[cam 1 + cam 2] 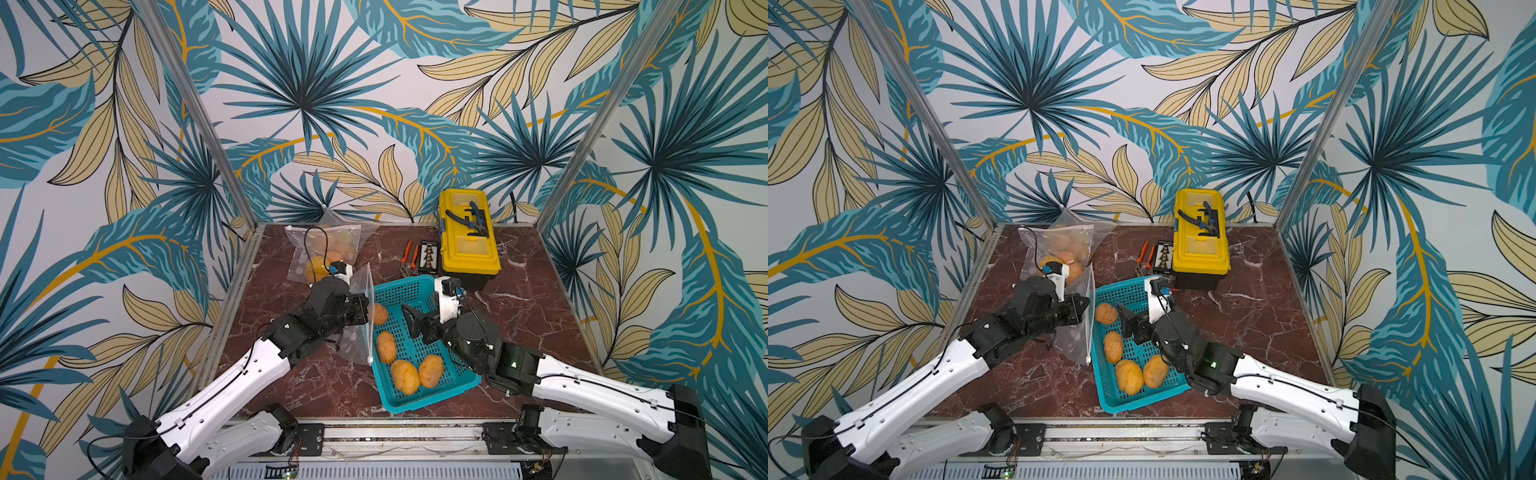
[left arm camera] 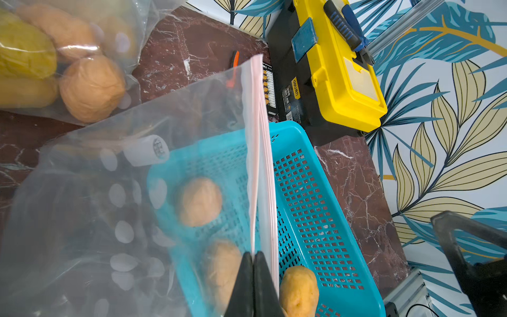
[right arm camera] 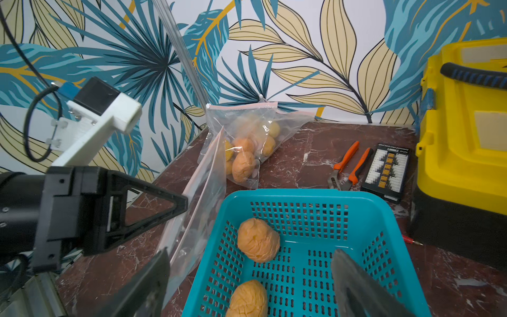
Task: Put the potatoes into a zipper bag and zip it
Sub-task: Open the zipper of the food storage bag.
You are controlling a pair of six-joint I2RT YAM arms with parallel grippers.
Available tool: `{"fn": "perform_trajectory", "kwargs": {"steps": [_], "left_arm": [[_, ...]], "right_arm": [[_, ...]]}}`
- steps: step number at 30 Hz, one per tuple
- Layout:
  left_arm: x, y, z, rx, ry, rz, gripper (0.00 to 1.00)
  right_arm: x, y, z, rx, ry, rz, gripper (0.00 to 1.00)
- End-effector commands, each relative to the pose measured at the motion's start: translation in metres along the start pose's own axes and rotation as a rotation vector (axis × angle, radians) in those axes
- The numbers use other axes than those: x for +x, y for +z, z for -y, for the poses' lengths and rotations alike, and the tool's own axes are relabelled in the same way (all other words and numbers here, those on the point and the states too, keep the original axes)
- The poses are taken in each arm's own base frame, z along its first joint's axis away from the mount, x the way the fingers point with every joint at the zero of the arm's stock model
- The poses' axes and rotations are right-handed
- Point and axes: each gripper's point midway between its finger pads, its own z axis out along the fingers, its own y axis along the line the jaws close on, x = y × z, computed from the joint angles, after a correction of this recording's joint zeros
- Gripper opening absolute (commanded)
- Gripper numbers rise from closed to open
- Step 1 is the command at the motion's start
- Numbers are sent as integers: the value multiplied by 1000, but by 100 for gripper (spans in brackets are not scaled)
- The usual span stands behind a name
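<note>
text | toolbox (image 2: 337, 68) black side — "deli", seemingly | bit case (image 3: 386, 171) print — too small

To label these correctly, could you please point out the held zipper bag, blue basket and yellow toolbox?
held zipper bag (image 3: 204, 189): right wrist view, clear side.
blue basket (image 3: 301, 195): right wrist view, far rim.
yellow toolbox (image 1: 471, 255): in a top view, lid.

Marble table (image 1: 519, 332): basket (image 1: 415, 280), filled zipper bag (image 1: 328, 249), toolbox (image 1: 469, 237), pliers (image 1: 409, 257), bit case (image 1: 429, 257)

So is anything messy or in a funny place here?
Nothing looks spilled. One odd bit: blue-handled pliers lie on top of the closed yellow toolbox, not inside, and orange-handled pliers lie loose beside it.
</note>
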Motion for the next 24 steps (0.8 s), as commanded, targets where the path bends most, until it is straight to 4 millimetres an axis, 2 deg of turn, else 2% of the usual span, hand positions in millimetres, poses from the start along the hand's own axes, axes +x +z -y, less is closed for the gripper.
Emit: {"fn": "perform_trajectory", "kwargs": {"steps": [1, 6, 9, 15, 24], "left_arm": [[0, 3, 6, 33, 11, 2, 0], [1, 7, 5, 27, 8, -8, 0], [1, 7, 5, 26, 4, -7, 0], [0, 6, 4, 23, 1, 0, 0], [1, 4, 6, 37, 0, -6, 0]], "right_arm": [[3, 7, -16, -61, 30, -37, 90], [14, 27, -28, -72, 29, -84, 88], [25, 46, -24, -1, 24, -111, 81], [48, 77, -37, 0, 1, -186, 75], [62, 98, -30, 64, -7, -223, 63]]}}
